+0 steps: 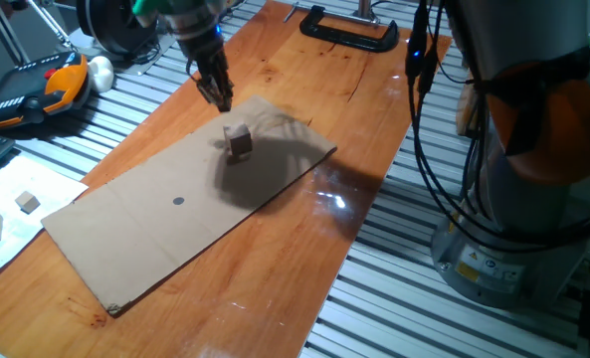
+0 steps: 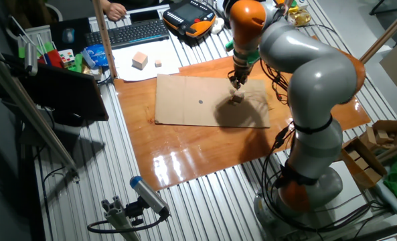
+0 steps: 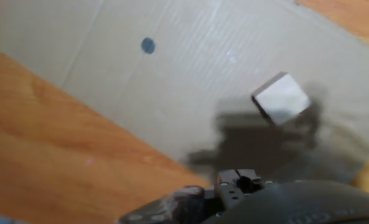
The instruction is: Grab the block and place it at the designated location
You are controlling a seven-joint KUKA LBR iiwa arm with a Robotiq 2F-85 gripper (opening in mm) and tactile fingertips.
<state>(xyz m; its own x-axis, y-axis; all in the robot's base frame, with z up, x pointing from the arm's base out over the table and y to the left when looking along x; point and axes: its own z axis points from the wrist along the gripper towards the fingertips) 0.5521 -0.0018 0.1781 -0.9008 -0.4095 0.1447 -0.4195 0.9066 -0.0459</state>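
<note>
We read no writing or brand anywhere. The block (image 1: 239,141), a small wooden cube with smooth faces, sits right of centre on the flat, ribbed cardboard (image 1: 155,239), apart from the dark round dot (image 1: 178,201) to its lower left. The gripper (image 1: 218,96) hangs just above and left of the block, holding nothing; we cannot tell whether its fingers are closed.

Hand view blurred, jaws cut off at bottom edge; gripper (image 1: 218,94) opening can't be told.
</note>
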